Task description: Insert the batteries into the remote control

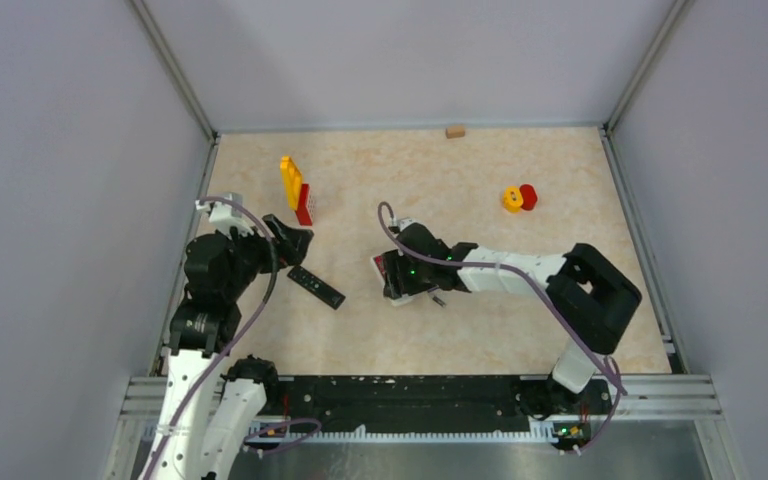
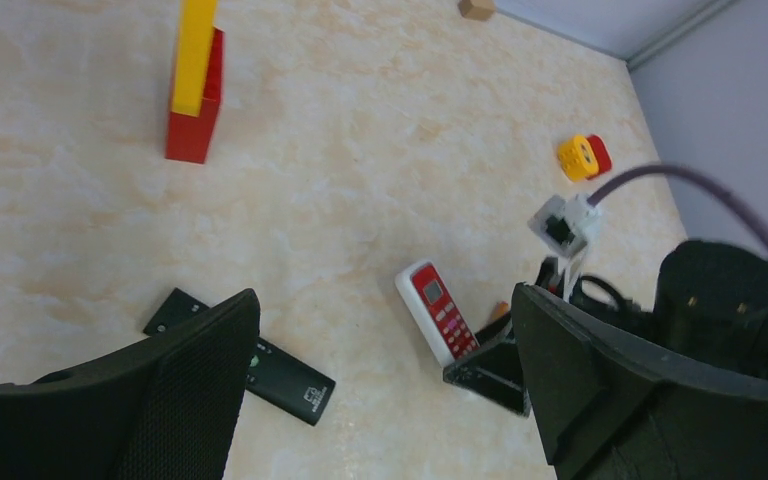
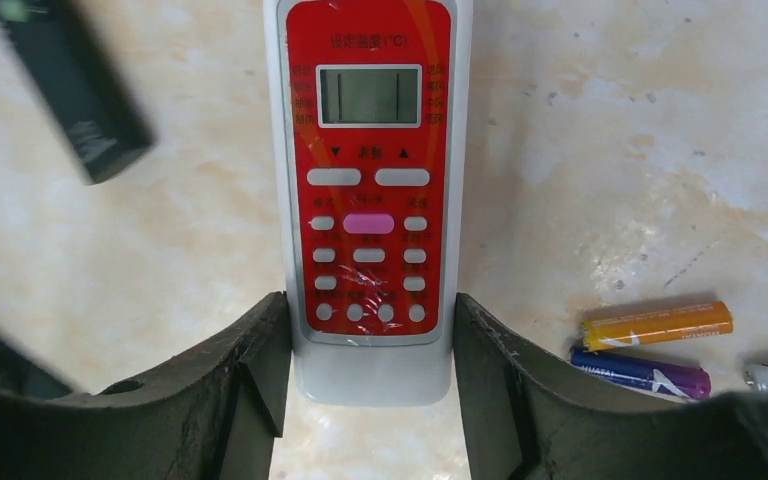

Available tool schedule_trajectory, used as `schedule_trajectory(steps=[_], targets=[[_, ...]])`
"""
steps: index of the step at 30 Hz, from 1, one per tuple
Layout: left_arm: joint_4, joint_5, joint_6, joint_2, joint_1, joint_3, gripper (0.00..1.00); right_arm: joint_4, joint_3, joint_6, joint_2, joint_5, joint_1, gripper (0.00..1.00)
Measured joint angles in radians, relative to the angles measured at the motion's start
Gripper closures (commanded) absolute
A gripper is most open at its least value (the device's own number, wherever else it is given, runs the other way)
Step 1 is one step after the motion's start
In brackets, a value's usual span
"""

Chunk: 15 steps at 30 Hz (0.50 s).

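Batteries (image 3: 657,325), orange and purple-blue, side by side just right of red remote (image 3: 368,200), right gripper (image 3: 370,305) pinching its lower end, left gripper (image 2: 382,300) spread wide above black remote (image 2: 290,380) to its left.

1. Top view: bright, even, diffuse light is given from overhead. Only faint, soft-edged shadows are cast on the table (image 1: 460,330) beneath the arms.
2. Left wrist view: the mid-ground is rendered sharp. The dark foreground is underexposed and the purple cable (image 2: 660,175) is smeared.
3. Right wrist view: the red remote (image 3: 368,200) is held in crisp focus, with a slight sheen on its face. The black remote (image 3: 70,90) is blurred.
4. The batteries (image 3: 655,325) are evenly lit, though their print is soft.
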Motion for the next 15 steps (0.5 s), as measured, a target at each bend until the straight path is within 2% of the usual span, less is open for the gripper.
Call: schedule_trajectory(steps=[6,10,15], targets=[[0.072,0.191,-0.035,0.027,0.000,-0.047,0.01,0.248,-0.117,0.046,-0.174,-0.383,-0.119,0.62],[0.162,0.314,-0.122,0.042,0.000,-0.072,0.01,0.467,-0.137,0.166,-0.238,-0.608,-0.140,0.62],[0.340,0.444,-0.288,0.046,0.000,-0.106,0.01,0.718,-0.137,0.343,-0.262,-0.794,-0.142,0.62]])
